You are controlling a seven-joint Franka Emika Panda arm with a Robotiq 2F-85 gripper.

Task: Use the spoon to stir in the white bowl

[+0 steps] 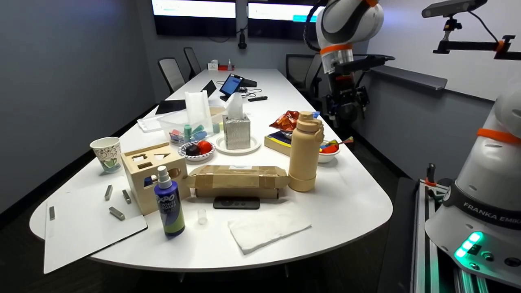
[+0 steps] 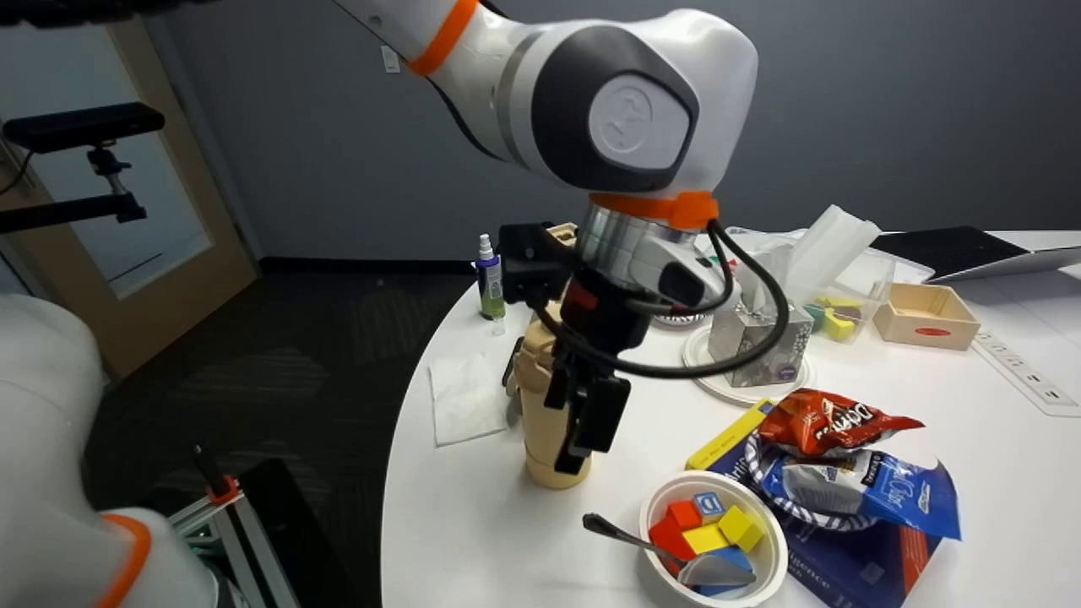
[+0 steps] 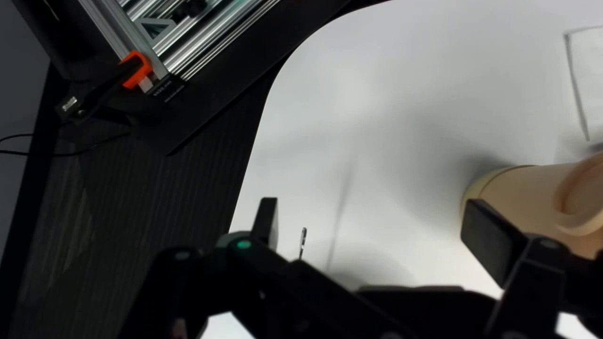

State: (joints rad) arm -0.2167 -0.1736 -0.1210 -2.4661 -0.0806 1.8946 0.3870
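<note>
The white bowl (image 2: 774,545) stands on the table and holds red, yellow and blue blocks. It also shows in an exterior view (image 1: 328,158), partly behind the tan bottle. The metal spoon (image 2: 629,539) lies with its head on the blocks and its handle over the bowl's rim, towards the bottle. In the wrist view only the handle's end (image 3: 303,239) shows, near the left finger; the bowl is hidden there behind my gripper. My gripper (image 3: 379,230) is open and empty, fingers wide apart, above the table. It also shows in both exterior views (image 1: 346,116) (image 2: 583,422).
The tall tan bottle (image 2: 547,443) stands upright close to my gripper; it is by the right finger in the wrist view (image 3: 523,188). A book (image 2: 832,549) with a snack basket (image 2: 794,507) lies beside the bowl. A tissue box (image 1: 237,132) and cardboard box (image 1: 240,179) stand farther off.
</note>
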